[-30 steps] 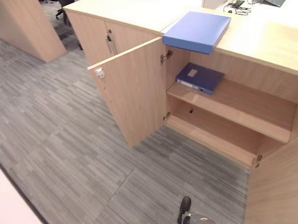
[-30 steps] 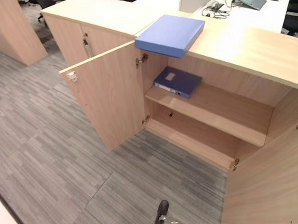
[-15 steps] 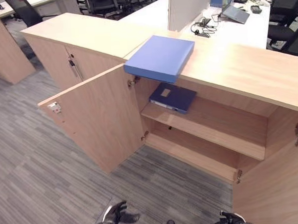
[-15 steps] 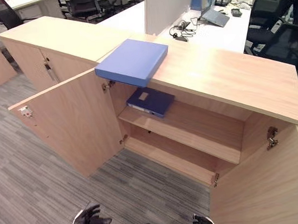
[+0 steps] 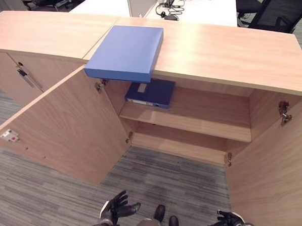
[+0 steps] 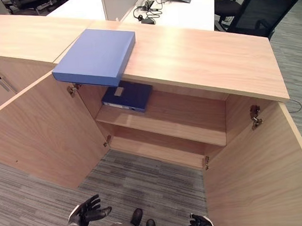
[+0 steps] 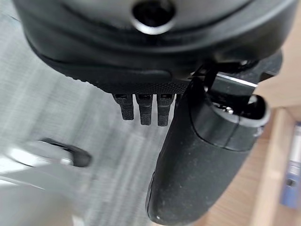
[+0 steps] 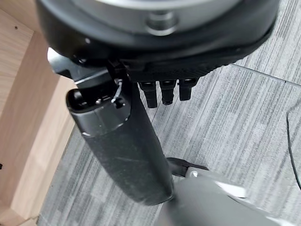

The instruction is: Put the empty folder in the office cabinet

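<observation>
We see the flat light-blue folder [image 5: 125, 52] lying on the wooden office cabinet [image 5: 229, 53], overhanging the open front for an easy grasp. Our left robot hand [image 5: 114, 208] and right robot hand [image 5: 225, 222] hang low, fingers relaxed, holding nothing.

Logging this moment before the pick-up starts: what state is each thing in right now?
Light blue folder: flat on the cabinet top, corner overhanging the front edge, untouched.
Dark blue folder: lying flat on the upper shelf.
Cabinet doors: both swung open.
Lower shelf: nothing on it.
Left hand: open, empty, low over the floor.
Right hand: open, empty.
</observation>
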`<state>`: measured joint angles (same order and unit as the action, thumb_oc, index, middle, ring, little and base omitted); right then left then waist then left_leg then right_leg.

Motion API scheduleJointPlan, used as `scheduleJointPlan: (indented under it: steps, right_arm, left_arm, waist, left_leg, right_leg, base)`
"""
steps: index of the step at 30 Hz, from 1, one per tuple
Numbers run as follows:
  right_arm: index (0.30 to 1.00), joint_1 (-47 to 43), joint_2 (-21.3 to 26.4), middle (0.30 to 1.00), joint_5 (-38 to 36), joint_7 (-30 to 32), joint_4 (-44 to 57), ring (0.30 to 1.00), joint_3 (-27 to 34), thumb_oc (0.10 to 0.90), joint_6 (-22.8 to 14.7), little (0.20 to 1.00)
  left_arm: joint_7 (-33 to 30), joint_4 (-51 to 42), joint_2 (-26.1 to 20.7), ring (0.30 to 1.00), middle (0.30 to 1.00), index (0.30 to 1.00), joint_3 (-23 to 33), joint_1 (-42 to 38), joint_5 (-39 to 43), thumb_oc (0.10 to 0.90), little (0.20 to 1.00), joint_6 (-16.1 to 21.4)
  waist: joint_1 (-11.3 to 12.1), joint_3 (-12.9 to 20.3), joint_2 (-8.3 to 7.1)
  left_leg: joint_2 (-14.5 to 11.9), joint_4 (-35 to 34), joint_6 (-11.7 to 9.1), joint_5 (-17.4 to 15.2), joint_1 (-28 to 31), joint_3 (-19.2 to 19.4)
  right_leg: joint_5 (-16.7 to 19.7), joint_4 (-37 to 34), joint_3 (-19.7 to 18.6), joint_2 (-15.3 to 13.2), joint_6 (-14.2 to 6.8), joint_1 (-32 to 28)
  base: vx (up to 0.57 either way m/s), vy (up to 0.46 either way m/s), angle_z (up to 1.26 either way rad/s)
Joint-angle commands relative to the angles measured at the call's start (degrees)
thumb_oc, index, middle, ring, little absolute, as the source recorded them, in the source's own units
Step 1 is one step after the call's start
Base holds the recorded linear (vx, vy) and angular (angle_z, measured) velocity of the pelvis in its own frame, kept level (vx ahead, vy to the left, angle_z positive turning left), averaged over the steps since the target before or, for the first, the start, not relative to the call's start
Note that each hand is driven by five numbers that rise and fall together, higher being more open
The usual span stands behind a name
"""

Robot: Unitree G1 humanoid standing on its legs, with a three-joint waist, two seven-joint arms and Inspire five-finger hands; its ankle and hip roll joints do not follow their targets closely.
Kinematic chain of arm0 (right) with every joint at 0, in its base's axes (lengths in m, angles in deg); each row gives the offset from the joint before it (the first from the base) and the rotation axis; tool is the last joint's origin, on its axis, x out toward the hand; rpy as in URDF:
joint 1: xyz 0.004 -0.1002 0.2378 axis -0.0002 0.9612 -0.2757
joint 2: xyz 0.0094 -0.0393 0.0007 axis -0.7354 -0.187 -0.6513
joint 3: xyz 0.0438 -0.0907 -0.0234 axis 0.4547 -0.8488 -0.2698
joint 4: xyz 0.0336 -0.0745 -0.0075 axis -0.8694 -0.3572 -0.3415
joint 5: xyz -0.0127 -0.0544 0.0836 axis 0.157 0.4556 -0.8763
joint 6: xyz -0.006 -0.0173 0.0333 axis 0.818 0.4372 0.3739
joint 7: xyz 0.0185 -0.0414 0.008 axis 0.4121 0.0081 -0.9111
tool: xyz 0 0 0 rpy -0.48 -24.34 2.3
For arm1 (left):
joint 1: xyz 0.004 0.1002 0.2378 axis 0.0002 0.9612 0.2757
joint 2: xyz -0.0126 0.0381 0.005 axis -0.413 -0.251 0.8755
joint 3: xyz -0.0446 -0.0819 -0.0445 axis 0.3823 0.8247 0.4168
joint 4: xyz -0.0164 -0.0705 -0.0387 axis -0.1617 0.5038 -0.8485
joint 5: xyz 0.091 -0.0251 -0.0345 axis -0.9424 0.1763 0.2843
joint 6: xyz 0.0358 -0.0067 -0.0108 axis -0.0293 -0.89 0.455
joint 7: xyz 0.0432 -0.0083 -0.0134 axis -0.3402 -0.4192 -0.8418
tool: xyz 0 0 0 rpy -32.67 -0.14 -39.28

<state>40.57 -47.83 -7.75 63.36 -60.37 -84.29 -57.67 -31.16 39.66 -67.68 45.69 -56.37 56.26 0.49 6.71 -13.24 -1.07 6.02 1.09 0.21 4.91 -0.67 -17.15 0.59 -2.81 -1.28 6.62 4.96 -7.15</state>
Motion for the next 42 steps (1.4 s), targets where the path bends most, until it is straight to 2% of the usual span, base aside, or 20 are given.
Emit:
scheduleJointPlan:
  steps: [1, 6, 11, 14, 16, 18, 20, 23, 24, 25, 31, 34, 37, 42]
  right_arm:
    - [0.9, 3.3, 0.9, 0.9, 1.3, -0.4, 4.9, 0.9, -0.9, 0.8, -0.2, 0.9]
    - [0.9, 4.7, 1.0, 0.9, 0.7, 0.3, 7.9, 0.9, 0.5, 0.8, -0.1, 0.9]
    - [0.9, 5.9, -1.3, 0.9, -0.8, 2.4, 8.6, 0.9, 2.0, 0.8, -0.5, 0.9]
    - [0.9, 6.0, -3.0, 0.9, -1.5, 3.6, 7.7, 0.9, 1.6, 0.8, -1.3, 0.9]
    - [0.9, 6.3, -4.0, 0.9, -2.3, 4.3, 7.4, 0.9, 0.5, 0.8, -2.0, 0.9]
    - [0.9, 6.7, -4.7, 0.9, -2.8, 5.0, 6.6, 0.9, -0.3, 0.8, -2.9, 0.9]
    - [0.9, 5.8, -5.8, 0.9, -2.8, 6.1, 4.0, 0.9, -2.5, 0.8, -4.0, 0.9]
    - [0.9, 3.6, -7.2, 0.9, -2.1, 6.3, 0.0, 0.9, -4.9, 0.8, -4.6, 0.9]
    - [0.9, 3.4, -7.4, 0.9, -2.1, 6.3, -0.2, 0.9, -4.8, 0.8, -4.7, 0.9]
    - [0.9, 2.2, -8.0, 0.9, -1.2, 6.1, -2.5, 0.9, -5.9, 0.8, -4.5, 0.9]
    - [0.9, 0.9, -8.2, 0.9, 0.7, 5.7, -6.2, 0.9, -6.6, 0.8, -4.4, 0.9]
    - [0.9, 0.7, -8.2, 0.9, 1.1, 5.5, -6.9, 0.9, -6.4, 0.8, -4.5, 0.9]
    - [0.9, 0.7, -7.5, 0.9, 1.2, 4.9, -7.2, 0.9, -6.8, 0.8, -4.5, 0.9]
    - [0.9, 1.0, -6.9, 0.9, 1.0, 4.5, -6.9, 0.9, -6.7, 0.8, -4.4, 0.9]
  left_arm:
    - [-1.5, -7.0, -3.4, 0.9, 0.9, 0.9, 1.0, 1.0, 0.8, 0.8, 0.9, 2.6]
    - [-3.1, -16.0, -5.0, 0.9, 0.9, 0.9, 4.9, 3.5, -1.8, 0.8, 0.9, 2.9]
    - [-9.7, -32.7, -4.2, 0.9, 0.9, 0.9, 15.0, 7.9, -6.4, 0.8, 0.9, 5.5]
    - [-16.3, -41.5, -4.7, 0.9, 0.9, 0.9, 20.9, 9.2, -15.0, 0.8, 0.9, 8.2]
    - [-22.9, -45.0, -5.3, 0.9, 0.9, 0.9, 24.1, 9.2, -22.7, 0.8, 0.9, 9.5]
    - [-28.0, -47.4, -6.6, 0.9, 0.9, 0.9, 26.0, 8.9, -30.5, 0.8, 0.9, 9.3]
    - [-34.2, -51.0, -10.8, 0.9, 0.9, 0.9, 26.9, 6.4, -40.8, 0.8, 0.9, 9.5]
    - [-35.5, -54.7, -16.1, 0.9, 0.9, 0.9, 24.1, 1.5, -48.7, 0.8, 0.9, 9.6]
    - [-35.5, -54.7, -16.2, 0.9, 0.9, 0.9, 24.0, 1.3, -48.9, 0.8, 0.9, 9.5]
    - [-35.9, -56.0, -19.7, 0.9, 0.9, 0.9, 21.8, -2.7, -52.9, 0.8, 0.9, 8.9]
    - [-34.5, -60.9, -25.7, 0.9, 0.9, 0.9, 16.3, -10.5, -60.5, 0.8, 0.9, 10.0]
    - [-33.6, -61.4, -27.7, 0.9, 0.9, 0.9, 13.8, -13.5, -61.7, 0.8, 0.9, 10.5]
    - [-31.4, -60.2, -30.9, 0.9, 0.9, 0.9, 7.9, -19.7, -62.0, 0.8, 0.9, 10.9]
    - [-29.0, -56.5, -32.6, 0.9, 0.9, 0.9, 1.8, -25.8, -60.9, 0.8, 0.9, 11.1]
  waist:
    - [0.5, 5.0, -0.71]
    - [0.3, 6.1, -0.51]
    - [1.4, 6.7, -1.17]
    - [2.6, 6.9, -1.9]
    - [3.2, 7.0, -2.47]
    - [3.6, 7.3, -2.72]
    - [3.8, 8.0, -2.69]
    - [3.6, 8.9, -2.41]
    - [3.6, 8.8, -2.5]
    - [3.2, 9.5, -2.09]
    - [1.7, 11.1, -0.9]
    - [1.4, 11.6, -0.53]
    - [-0.3, 12.7, -0.02]
    - [-1.3, 13.4, 0.38]
  left_leg:
    - [2.9, 0.0, 1.9, -2.8, -2.5, 1.1]
    - [2.8, -4.0, 2.3, -1.9, 0.0, 0.4]
    - [3.0, -5.5, 2.8, -2.2, 1.6, -0.7]
    - [3.2, -5.7, 2.9, -2.6, 2.2, -1.1]
    - [3.2, -5.9, 2.8, -2.9, 2.6, -1.1]
    - [3.2, -5.9, 2.8, -3.2, 2.9, -1.1]
    - [3.2, -6.0, 2.8, -3.6, 3.5, -1.1]
    - [3.3, -6.1, 2.9, -4.0, 4.1, -1.1]
    - [3.3, -6.1, 2.9, -4.1, 4.1, -1.1]
    - [3.4, -6.1, 3.0, -4.4, 4.5, -1.1]
    - [3.4, -6.1, 3.2, -5.1, 5.4, -0.6]
    - [3.4, -6.1, 3.2, -5.3, 5.5, -0.2]
    - [3.3, -6.1, 3.3, -5.7, 6.0, 0.5]
    - [3.2, -6.1, 3.3, -5.6, 6.2, 1.1]
  right_leg:
    - [-2.2, 0.9, 3.3, -2.2, -6.0, 1.7]
    - [-2.3, -0.1, 3.3, -2.3, -6.3, 1.0]
    - [-2.1, -1.7, 3.8, -2.3, -6.5, 0.1]
    - [-2.2, -2.1, 4.1, -2.4, -6.6, -0.5]
    - [-2.3, -2.2, 4.3, -2.5, -6.7, -0.6]
    - [-2.3, -2.2, 4.3, -2.6, -6.8, -0.8]
    - [-2.4, -2.2, 4.3, -2.8, -7.1, -1.0]
    - [-2.4, -2.2, 4.3, -3.0, -7.3, -1.4]
    - [-2.4, -2.2, 4.3, -3.0, -7.3, -1.4]
    - [-2.4, -2.2, 4.1, -3.1, -7.4, -1.6]
    - [-2.2, -2.2, 3.5, -3.2, -7.7, -1.8]
    - [-2.1, -2.2, 3.1, -3.2, -7.9, -1.8]
    - [-2.0, -2.2, 2.4, -3.2, -8.0, -1.9]
    - [-1.5, -2.2, 1.7, -3.2, -8.1, -1.7]
  base:
    - [0.08, 0.081, -0.03]
    - [0.06, 0.063, -0.02]
    - [0.04, 0.021, 0.07]
    - [0.05, -0.006, 0.04]
    - [0.04, -0.005, 0.07]
    - [0.04, 0.007, 0.1]
    - [0.04, 0.025, 0.03]
    - [0.03, 0.039, 0.04]
    - [0.06, 0.041, 0.03]
    - [0.04, 0.045, 0.02]
    - [0.02, 0.052, -0.06]
    - [0.0, 0.047, -0.1]
    - [0.03, 0.036, -0.1]
    - [0.0, 0.02, -0.04]
